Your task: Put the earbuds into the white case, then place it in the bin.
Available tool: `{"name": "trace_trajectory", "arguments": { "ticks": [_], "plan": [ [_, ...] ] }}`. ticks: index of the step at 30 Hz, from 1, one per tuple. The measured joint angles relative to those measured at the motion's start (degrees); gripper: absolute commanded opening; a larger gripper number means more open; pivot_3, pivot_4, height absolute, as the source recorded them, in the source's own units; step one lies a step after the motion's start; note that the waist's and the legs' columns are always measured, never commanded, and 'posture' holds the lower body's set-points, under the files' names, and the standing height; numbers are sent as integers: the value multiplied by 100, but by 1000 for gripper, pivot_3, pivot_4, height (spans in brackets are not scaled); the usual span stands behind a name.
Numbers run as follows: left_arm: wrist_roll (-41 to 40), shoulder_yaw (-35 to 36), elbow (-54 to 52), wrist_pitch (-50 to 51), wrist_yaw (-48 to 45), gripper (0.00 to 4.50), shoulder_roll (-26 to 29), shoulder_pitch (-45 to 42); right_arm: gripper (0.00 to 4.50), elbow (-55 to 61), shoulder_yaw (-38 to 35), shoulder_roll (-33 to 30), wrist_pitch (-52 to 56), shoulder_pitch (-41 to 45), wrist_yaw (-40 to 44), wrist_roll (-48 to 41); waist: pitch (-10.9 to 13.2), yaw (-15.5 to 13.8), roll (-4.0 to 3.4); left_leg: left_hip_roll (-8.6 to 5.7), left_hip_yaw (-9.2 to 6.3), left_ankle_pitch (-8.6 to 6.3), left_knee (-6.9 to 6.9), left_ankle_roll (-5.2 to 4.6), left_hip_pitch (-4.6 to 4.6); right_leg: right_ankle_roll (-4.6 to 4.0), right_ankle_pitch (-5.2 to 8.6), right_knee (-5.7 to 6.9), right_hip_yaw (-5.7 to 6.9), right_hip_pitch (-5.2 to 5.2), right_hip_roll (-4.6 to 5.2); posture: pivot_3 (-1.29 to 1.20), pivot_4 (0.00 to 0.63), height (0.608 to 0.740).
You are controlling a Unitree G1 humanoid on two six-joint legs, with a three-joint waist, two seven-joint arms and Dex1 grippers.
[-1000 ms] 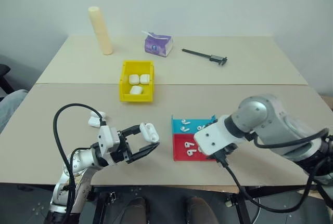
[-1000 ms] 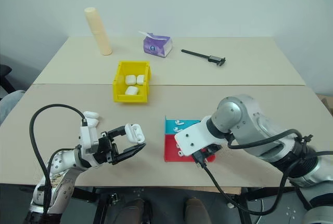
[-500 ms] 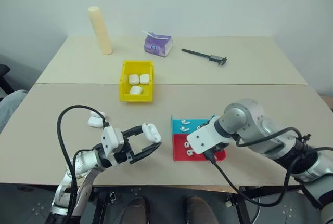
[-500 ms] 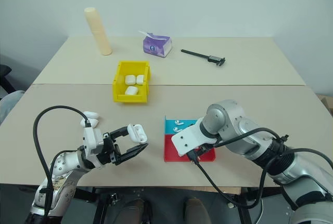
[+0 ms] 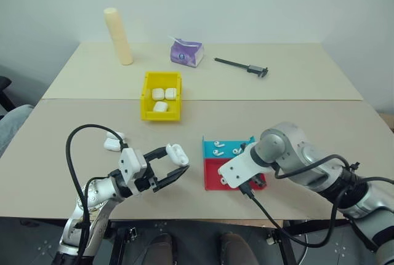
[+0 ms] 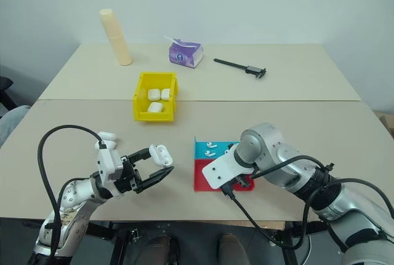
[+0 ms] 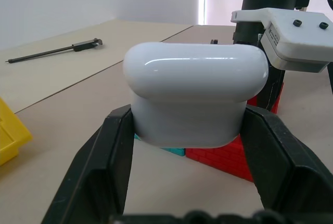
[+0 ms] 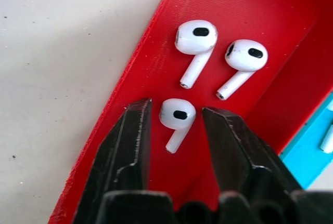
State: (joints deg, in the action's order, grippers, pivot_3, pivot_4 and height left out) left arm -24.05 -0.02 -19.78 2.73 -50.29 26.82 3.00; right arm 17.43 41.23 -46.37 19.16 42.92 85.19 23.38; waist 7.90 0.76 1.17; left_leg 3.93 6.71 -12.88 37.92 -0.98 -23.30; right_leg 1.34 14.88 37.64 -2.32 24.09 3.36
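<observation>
**Earbud sits between the right fingers**

One earbud (image 8: 177,115) lies in the red tray (image 8: 156,57), stem toward 3 o'clock, between the right gripper's (image 8: 176,122) narrowly parted fingers, untouched. The left gripper (image 7: 187,130) clamps the case (image 7: 193,99) at 9 o'clock of the tray.

A pale, bare wall (image 5: 246,0) runs behind a beige table (image 5: 295,80) made of two worktops pushed together, with a straight seam (image 5: 203,99) crossing from the left edge to the right. The far worktop narrows toward the wall. Light falls evenly, soft and without hard shadows. Below the near edge lies a dark floor (image 5: 191,243). Past the left edge, part of a black chair (image 5: 5,90) shows against the wall.
</observation>
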Motion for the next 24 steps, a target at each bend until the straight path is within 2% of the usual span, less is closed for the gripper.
{"name": "trace_trajectory", "arguments": {
  "ticks": [14,16,24],
  "plan": [
    [112,-36,4,-2,-2,2774,25,-9,2045,-10,-134,38,-154,-119,-17,73,-3,1,5,0,6,0,-1,0,3,-1,1,-1,1,-3,0,0,150,740],
    [146,-68,6,-2,-20,2774,48,-9,1670,-10,-142,29,-235,-132,-21,83,-3,1,5,0,7,0,-1,0,3,-1,1,-2,1,-4,0,0,150,740],
    [160,-101,6,-14,-41,2774,58,-8,1670,-20,-172,26,-376,-172,-28,124,-6,0,9,0,7,0,-1,0,4,-1,1,-3,2,-5,1,0,150,740]
  ]
}}
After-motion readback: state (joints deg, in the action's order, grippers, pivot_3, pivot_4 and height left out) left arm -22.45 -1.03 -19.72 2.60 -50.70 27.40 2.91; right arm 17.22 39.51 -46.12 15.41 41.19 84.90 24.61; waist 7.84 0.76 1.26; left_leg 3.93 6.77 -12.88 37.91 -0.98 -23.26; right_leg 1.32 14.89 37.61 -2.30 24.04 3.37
